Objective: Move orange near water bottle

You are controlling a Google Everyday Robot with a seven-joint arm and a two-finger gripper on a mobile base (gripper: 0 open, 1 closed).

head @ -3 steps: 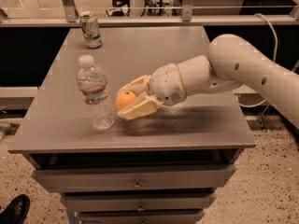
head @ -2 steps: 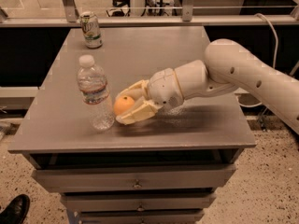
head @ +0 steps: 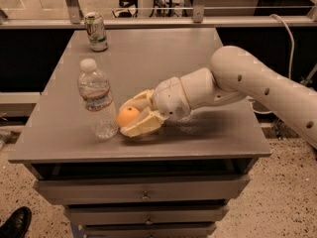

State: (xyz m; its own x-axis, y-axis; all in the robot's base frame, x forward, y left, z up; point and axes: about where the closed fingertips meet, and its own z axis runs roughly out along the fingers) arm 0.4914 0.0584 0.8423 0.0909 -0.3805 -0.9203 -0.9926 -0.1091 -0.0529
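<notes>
orange: the orange (head: 129, 116) sits between the two fingers (head: 142, 128) of the gripper (head: 127, 119), low over the tabletop (head: 213, 133) near its front edge. Can't tell if it's actually resting on the surface.
gripper: reaches in from 3 o'clock, fingers spreading open around the orange, one behind it and one in front.
water bottle: the water bottle (head: 97, 99) is upright with its cap on, at 9 o'clock of the orange and just beside it. Touching or a tiny gap, honestly can't tell.
key relation: the fingertips point toward 9 o'clock, straight at the bottle.
my guess: the orange is basically there. What's left is to finish letting go and back out toward 3 o'clock without nudging that tippy-looking bottle.
containers: the bottle is clear, water level hard to read. The soda can (head: 95, 31) is way back at 11 o'clock, well apart. The drawers (head: 143, 188) below are shut.
</notes>
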